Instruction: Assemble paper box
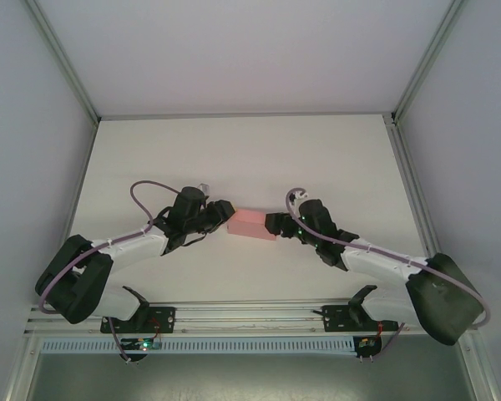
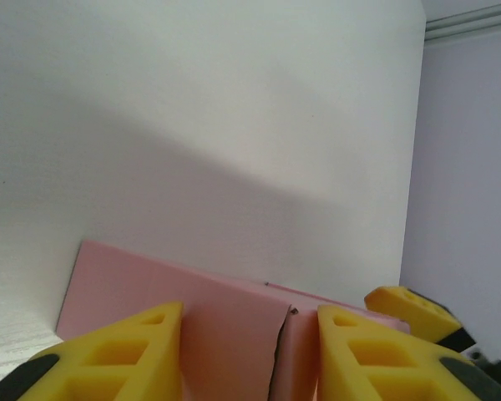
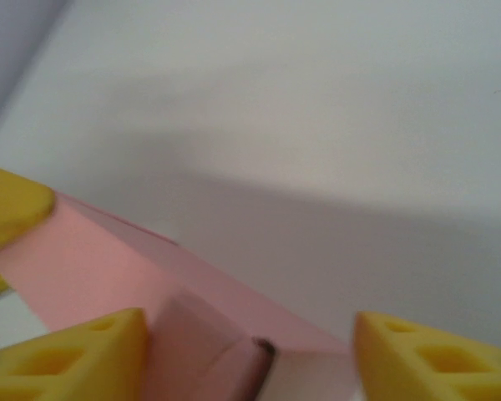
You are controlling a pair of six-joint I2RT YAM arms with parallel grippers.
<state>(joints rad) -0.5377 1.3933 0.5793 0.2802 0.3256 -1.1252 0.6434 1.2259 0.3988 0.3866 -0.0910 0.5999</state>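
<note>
Once looked at closely, reads as a pink box point(image 1: 252, 224), folded into a small flat oblong with a seam and a dark slit near one end. Up above mid-counter point(image 1: 234, 150), well off every edge. Flanked by left end effector point(image 1: 225, 213) and right end effector point(image 1: 273, 224), one at each short end, jaws part-open astride it. Cannot tell grip from mere touch.

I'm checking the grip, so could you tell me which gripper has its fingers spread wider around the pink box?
The right gripper: its fingers straddle the paper box farther apart than those of the left gripper.
</note>
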